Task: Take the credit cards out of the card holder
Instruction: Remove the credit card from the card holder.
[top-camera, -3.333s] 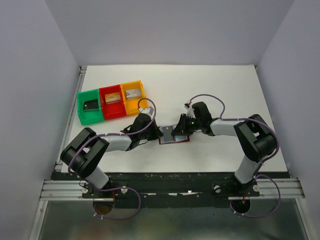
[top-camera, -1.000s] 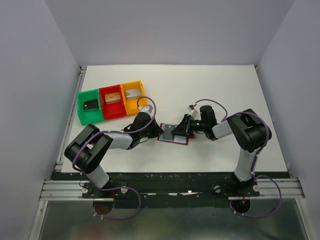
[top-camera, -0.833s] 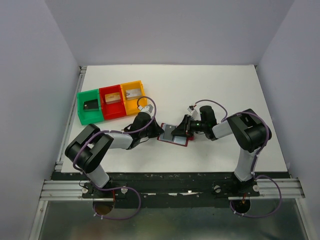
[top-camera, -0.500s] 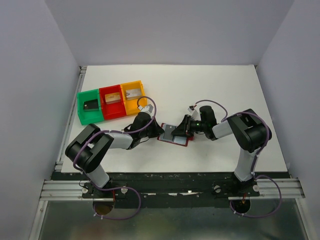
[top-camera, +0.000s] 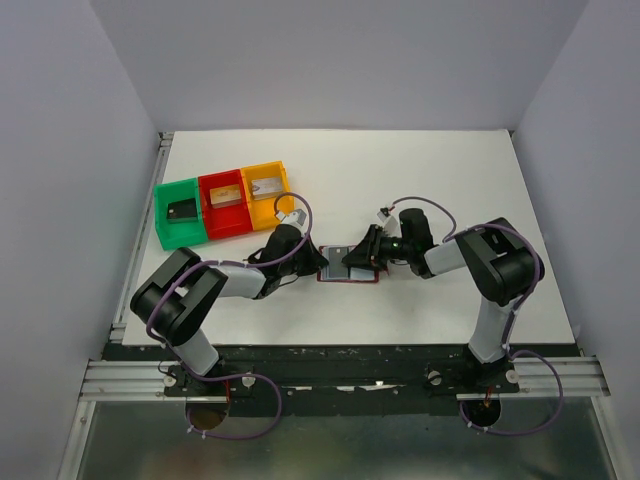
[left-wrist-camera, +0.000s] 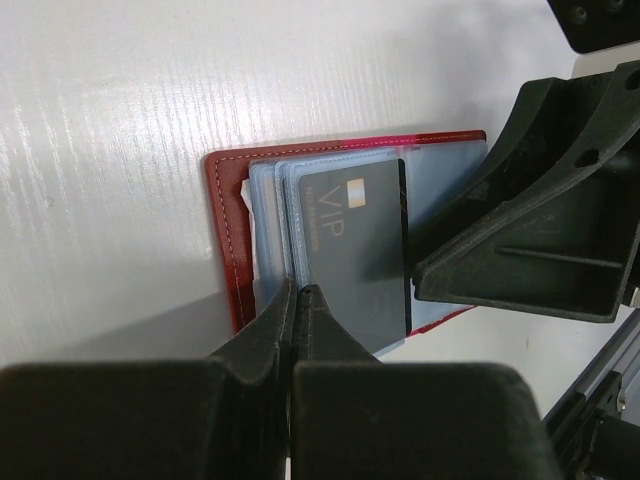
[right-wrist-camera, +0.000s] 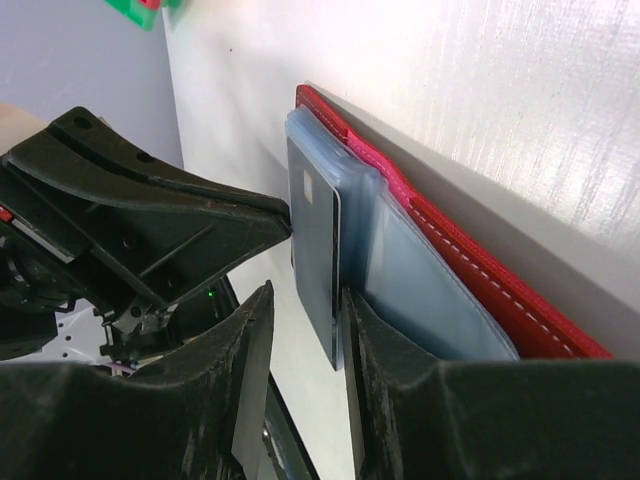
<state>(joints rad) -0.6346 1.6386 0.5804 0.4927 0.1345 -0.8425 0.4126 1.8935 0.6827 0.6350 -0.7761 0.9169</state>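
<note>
Card holder: The maroon card holder (left-wrist-camera: 228, 230) lay open and flat on the white table (top-camera: 450, 170), between the two arms, with its light blue pockets facing up.
Left gripper: The left gripper (left-wrist-camera: 297, 290) was fully closed, its tips pressed on the edge of the pockets. It apparently pinned the holder in place. Whether it pinched a leaf was unclear.
Right gripper: The right gripper (right-wrist-camera: 306, 296) stood part open, with a finger on either side of a black card (left-wrist-camera: 355, 250) jutting from a pocket. It had not clamped yet and seemed set to draw the card out.
Trays: The green tray (top-camera: 185, 238), red tray (top-camera: 230, 230) and yellow tray (top-camera: 272, 218), well apart from the holder, each held one credit card (top-camera: 182, 211), so part of the job looked done.
</note>
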